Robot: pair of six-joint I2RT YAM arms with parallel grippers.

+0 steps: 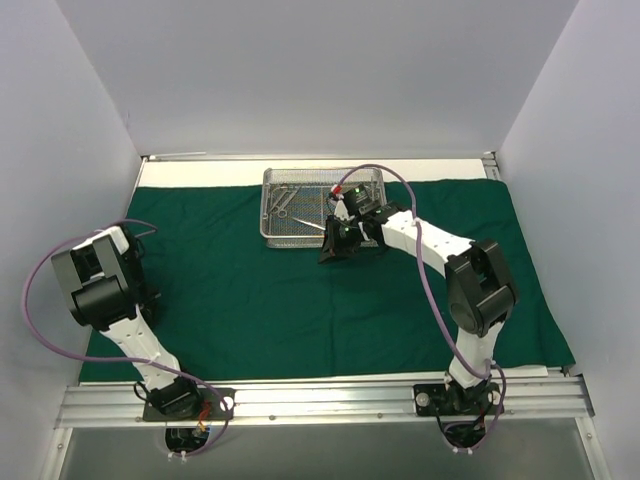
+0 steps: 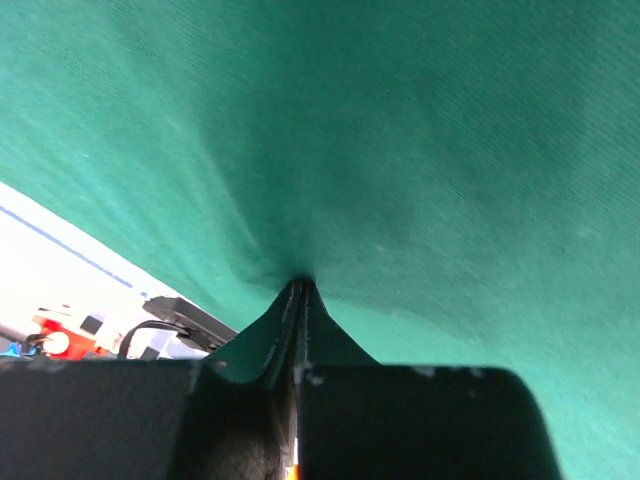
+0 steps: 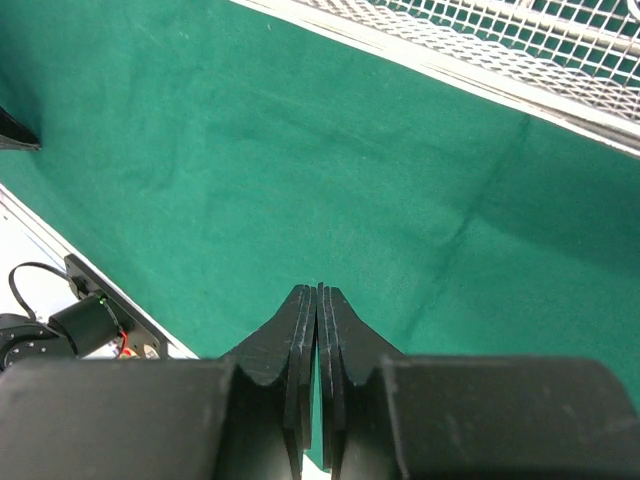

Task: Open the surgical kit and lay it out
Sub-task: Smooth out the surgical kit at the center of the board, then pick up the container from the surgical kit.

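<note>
White walls (image 1: 300, 70) enclose our table (image 1: 200, 172), spread with the dark green cloth drape (image 1: 250, 300). Our left arm (image 1: 100, 290) is folded back, its left gripper (image 2: 300, 285) pinched on a pucker of the drape. Our right arm (image 1: 440, 250) reaches forward, with the right gripper (image 3: 317, 292) closed and empty. Just beyond it, the rectangular silver wire-mesh tray (image 3: 450, 68) holds slim steel scissors-like instruments (image 1: 284, 200).

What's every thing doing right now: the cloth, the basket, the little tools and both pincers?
Dark green cloth drape: spread out flat.
Silver wire-mesh tray: uncovered, upright on the cloth.
Slim steel instruments: lying inside the tray.
Left pincer: shut, pinching the cloth.
Right pincer: shut, empty.
</note>
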